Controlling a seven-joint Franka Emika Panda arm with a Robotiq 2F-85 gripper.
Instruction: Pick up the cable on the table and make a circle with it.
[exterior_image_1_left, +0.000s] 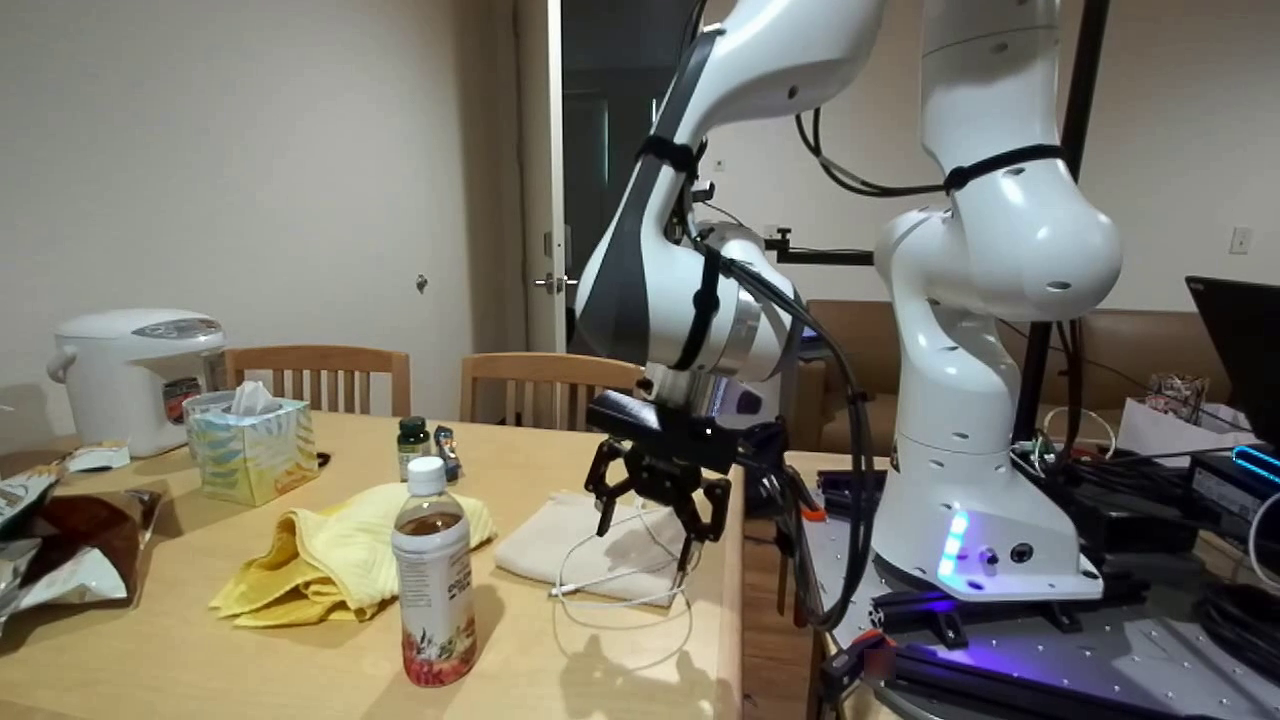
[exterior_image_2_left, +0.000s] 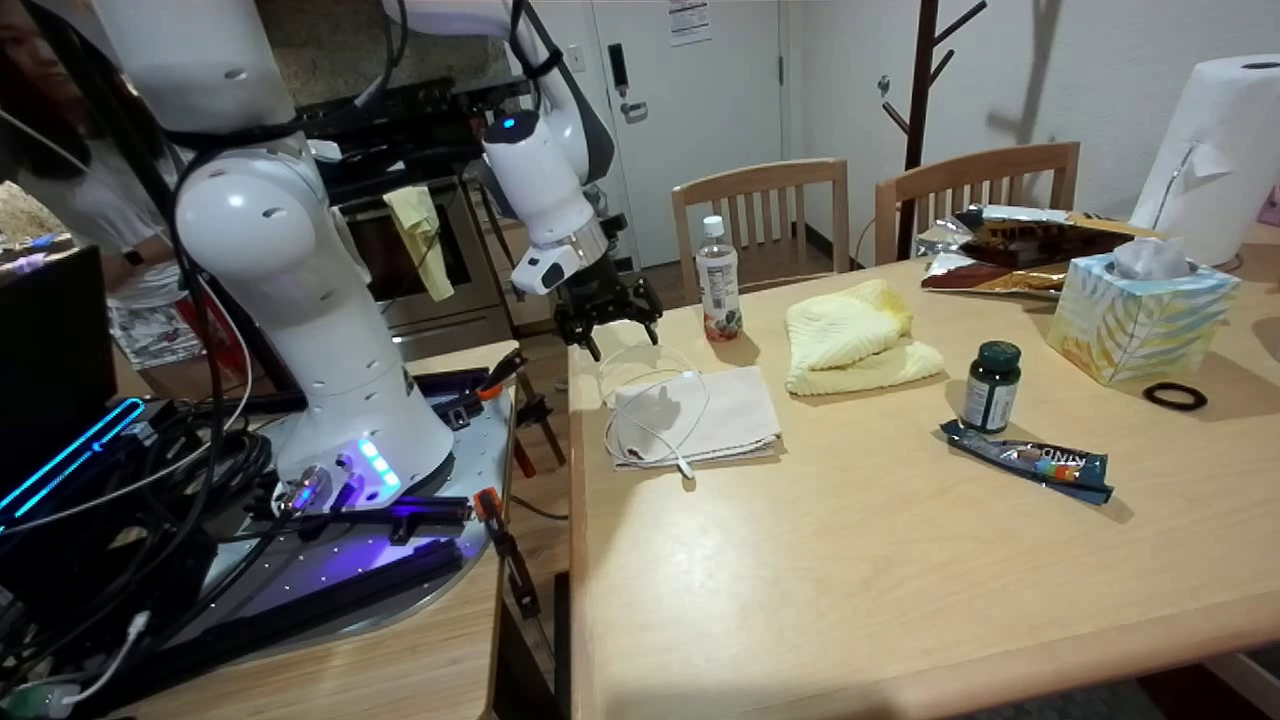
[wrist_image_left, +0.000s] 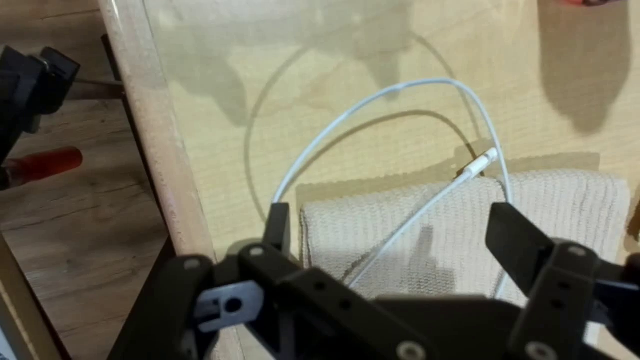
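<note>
In the wrist view, your tool (wrist_image_left: 388, 209) stands spread wide, grasping nothing. Beyond it, the cable (wrist_image_left: 440, 81) loops over the folded cloth (wrist_image_left: 565, 210) and table (wrist_image_left: 505, 42), partly hidden behind the tool; whether they touch, you cannot tell.

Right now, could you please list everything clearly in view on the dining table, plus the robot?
table: one, light brown, all views
pale cloth: one, cream, near table edge
cable: one, white, looped across and past pale cloth
yellow cloth: one, yellow, beside pale cloth
drink bottle: one, brown drink, near yellow cloth
small bottle: one, dark green, on table
snack bar: one, dark blue, beside small bottle
ring: one, black, on table
tissue box: one, pastel, beside ring
packaging: count unclear, brown, silver and white, near tissue box
water boiler: one, white, near tissue box
towel roll: one, white, near packaging
arm: one, white, beside table
fingers: two, black, apart, near cable
</note>
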